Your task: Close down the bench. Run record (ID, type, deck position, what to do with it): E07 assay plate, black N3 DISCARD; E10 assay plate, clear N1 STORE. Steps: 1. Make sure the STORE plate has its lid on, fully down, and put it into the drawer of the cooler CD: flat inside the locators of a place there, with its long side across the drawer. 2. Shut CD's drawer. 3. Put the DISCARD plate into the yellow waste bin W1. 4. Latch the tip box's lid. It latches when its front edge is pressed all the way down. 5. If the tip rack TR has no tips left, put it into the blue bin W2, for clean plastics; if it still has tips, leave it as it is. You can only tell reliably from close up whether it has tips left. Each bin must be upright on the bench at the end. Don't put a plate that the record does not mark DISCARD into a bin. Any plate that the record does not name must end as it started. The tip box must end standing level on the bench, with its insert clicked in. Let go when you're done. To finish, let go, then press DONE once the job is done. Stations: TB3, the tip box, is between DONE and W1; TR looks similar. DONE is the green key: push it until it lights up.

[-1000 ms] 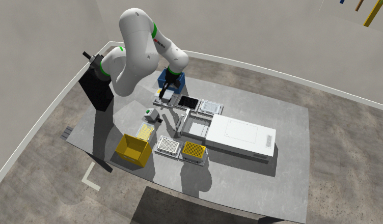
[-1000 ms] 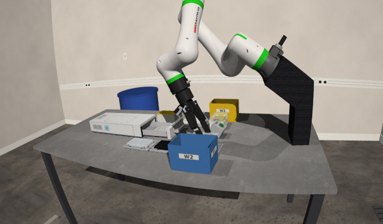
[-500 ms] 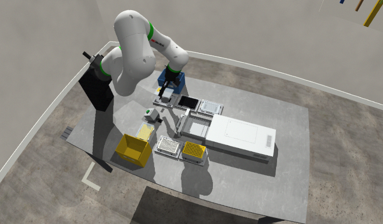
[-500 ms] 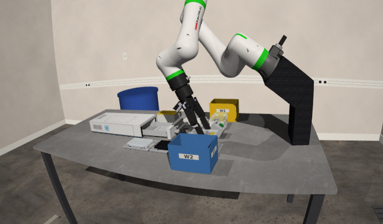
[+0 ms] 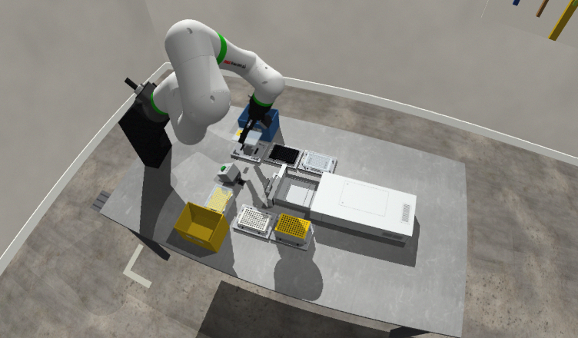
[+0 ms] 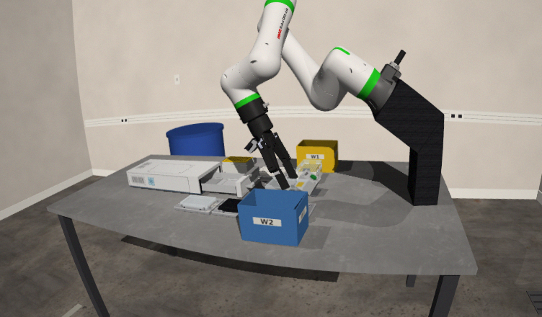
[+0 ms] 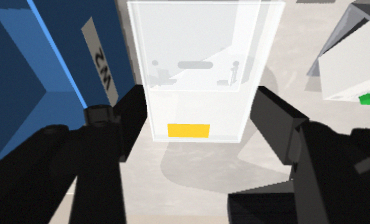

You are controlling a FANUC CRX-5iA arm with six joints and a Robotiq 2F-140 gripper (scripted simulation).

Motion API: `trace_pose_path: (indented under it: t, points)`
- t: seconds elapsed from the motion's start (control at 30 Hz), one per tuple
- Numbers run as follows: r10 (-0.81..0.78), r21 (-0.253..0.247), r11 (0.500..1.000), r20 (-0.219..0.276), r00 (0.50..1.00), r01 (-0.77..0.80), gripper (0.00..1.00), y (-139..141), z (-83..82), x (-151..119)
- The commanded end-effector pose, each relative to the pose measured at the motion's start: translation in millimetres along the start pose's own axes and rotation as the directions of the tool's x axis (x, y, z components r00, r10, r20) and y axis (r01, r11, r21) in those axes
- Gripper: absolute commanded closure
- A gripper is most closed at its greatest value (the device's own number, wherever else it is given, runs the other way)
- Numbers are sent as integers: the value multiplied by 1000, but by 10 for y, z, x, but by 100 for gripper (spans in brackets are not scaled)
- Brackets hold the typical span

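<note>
My gripper (image 7: 198, 101) is shut on the clear assay plate (image 7: 203, 75), gripping its long sides near the end with the yellow tag (image 7: 188, 130). The plate's top looks smooth; I cannot tell if a lid sits on it. In the top view the plate (image 5: 249, 137) hangs a little above its deck nest (image 5: 247, 154), beside the blue bin W2 (image 5: 257, 124). The black plate (image 5: 284, 153) lies in the neighbouring nest. The cooler CD (image 5: 364, 206) has its drawer (image 5: 297, 191) pulled open. The yellow bin W1 (image 5: 200, 226) stands upright at the front.
Another clear plate (image 5: 318, 161) lies beyond the black one. The DONE key's box (image 5: 227, 172) and the tip box (image 5: 219, 198) stand between my gripper and W1. A white rack (image 5: 253, 219) and a yellow rack (image 5: 291, 226) sit before the cooler. W2 (image 7: 46, 65) is close on the gripper's left.
</note>
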State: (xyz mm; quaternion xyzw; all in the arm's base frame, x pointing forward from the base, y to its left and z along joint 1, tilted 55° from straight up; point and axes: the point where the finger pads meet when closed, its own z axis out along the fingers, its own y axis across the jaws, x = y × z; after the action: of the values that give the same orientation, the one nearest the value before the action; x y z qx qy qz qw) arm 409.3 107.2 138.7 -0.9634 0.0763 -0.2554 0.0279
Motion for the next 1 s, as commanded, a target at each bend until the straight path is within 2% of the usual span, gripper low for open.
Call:
trace_pose_path:
  t: [0.0, 0.97]
  points:
    - [0, 0, 1000, -1, 1000, 0, 90, -2, -37, -14]
    - [0, 0, 1000, -1, 1000, 0, 90, -2, -334, -153]
